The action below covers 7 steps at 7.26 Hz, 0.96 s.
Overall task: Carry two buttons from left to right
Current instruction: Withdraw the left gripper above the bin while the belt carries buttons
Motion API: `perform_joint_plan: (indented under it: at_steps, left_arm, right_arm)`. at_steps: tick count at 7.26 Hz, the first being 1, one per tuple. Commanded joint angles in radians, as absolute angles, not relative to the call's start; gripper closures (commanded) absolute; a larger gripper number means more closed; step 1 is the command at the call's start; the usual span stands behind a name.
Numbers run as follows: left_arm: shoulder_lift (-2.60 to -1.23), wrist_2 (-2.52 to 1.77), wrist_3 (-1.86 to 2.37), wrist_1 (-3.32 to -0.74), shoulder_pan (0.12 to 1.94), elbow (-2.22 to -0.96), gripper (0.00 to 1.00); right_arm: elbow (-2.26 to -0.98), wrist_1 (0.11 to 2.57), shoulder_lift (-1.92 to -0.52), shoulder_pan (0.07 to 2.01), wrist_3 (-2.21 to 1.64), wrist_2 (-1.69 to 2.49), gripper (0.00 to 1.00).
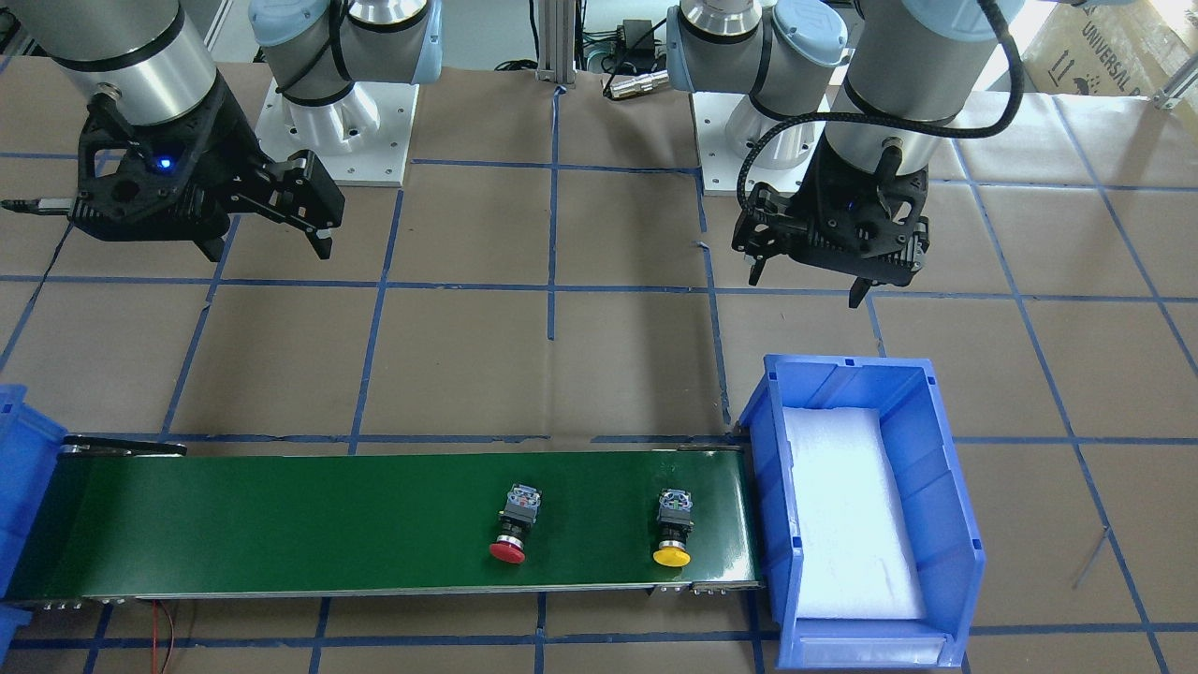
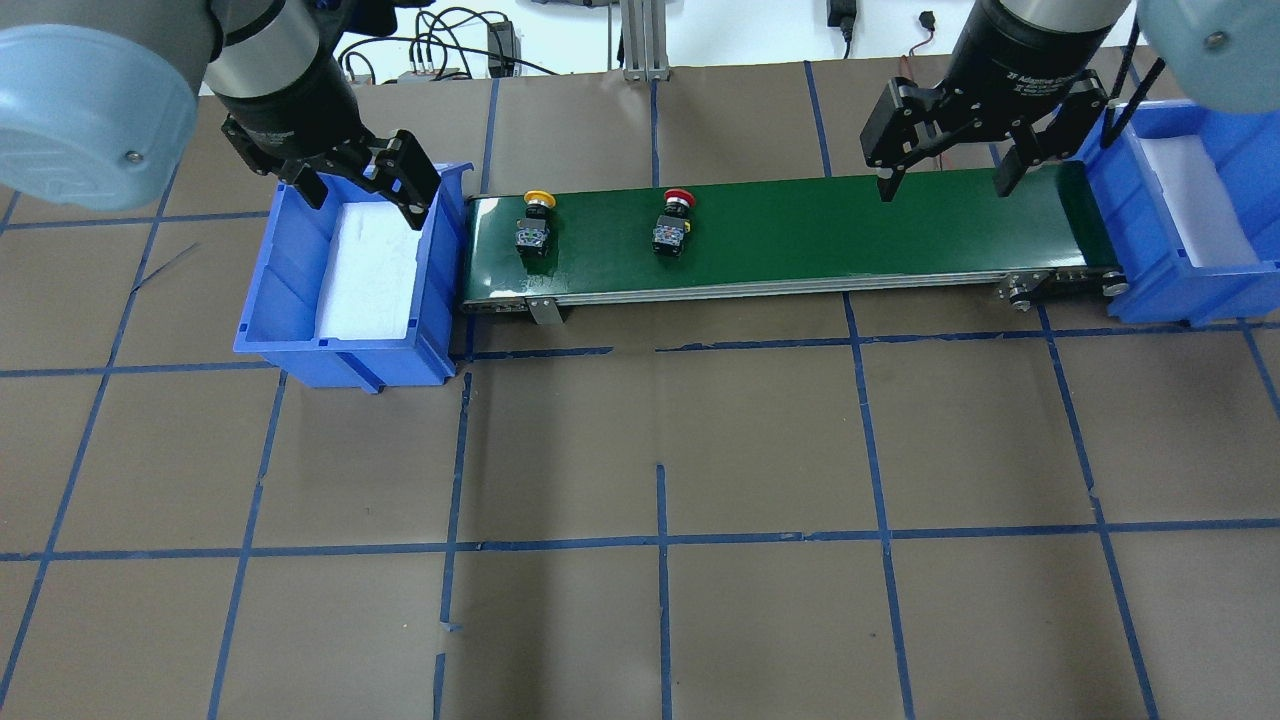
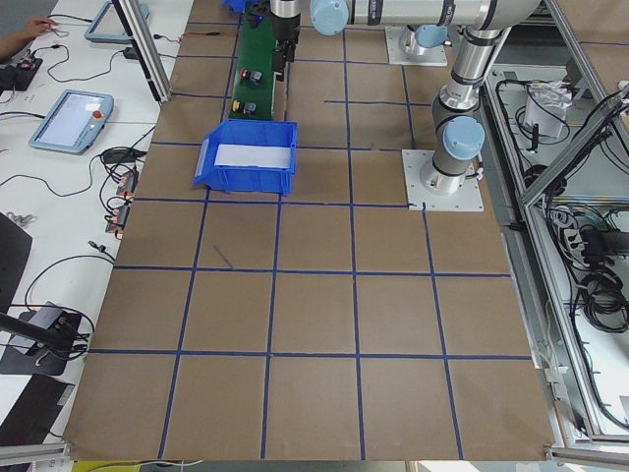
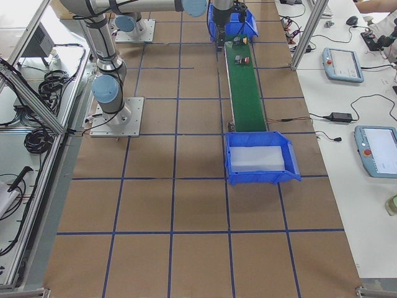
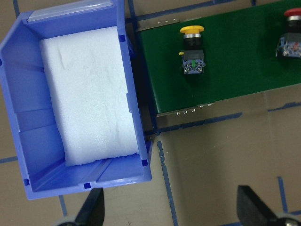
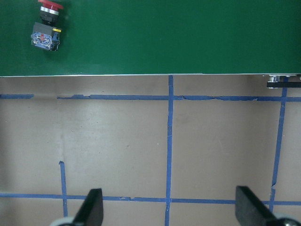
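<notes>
Belt (image 2: 850, 225): green, runs left to right across the far side of the worktop (image 2: 760, 450). A blue bin stands at each end: left bin (image 2: 345, 345) and right bin (image 2: 1160, 290). Each holds a white foam (image 5: 89, 94) pad and nothing else that shows.

Yellow button (image 2: 533, 222): on the belt, lying on its side, close to the belt's left end and near the left bin but not touching it. Cap points away from the robot, black block toward it.

Red button (image 2: 672, 222): also on the belt, on its side, same heading. It sits further along, toward the belt's middle, well apart from the yellow one. Both are on the belt's left half. The right half is bare green in the right wrist view.

Left fingers (image 2: 410, 185): spread apart, holding nothing. They hang above the left bin area, clear of bin and belt. The left wrist view looks down on the bin, the belt's end and the yellow button; both fingertips show at its bottom edge, wide apart.

Right fingers (image 2: 884, 178): spread apart, holding nothing. They hang above the belt's right part, short of the right bin. The right wrist view shows the belt's near edge, brown worktop with blue tape (image 6: 169, 141) lines below it, and the red button in its top left corner.

Side views: too far off to add detail on the fingers; the buttons show only as small specks on the belt.
</notes>
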<state>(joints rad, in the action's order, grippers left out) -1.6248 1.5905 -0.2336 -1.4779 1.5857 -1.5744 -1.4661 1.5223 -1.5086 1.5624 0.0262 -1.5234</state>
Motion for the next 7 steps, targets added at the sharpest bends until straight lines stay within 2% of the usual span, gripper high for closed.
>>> perform_joint_plan:
  at_steps: [1, 7]
  left_arm:
    - [-1.594, 1.591, -0.082, -1.517, 1.565, -1.582, 0.00]
    - [-1.603, 1.589, -0.078, -1.531, 1.552, -1.566, 0.00]
  right_arm:
    - [-1.460, 1.525, -1.497, 1.562, 0.026, -1.525, 0.00]
    - [-1.473, 1.540, -1.497, 1.563, 0.025, -1.523, 0.00]
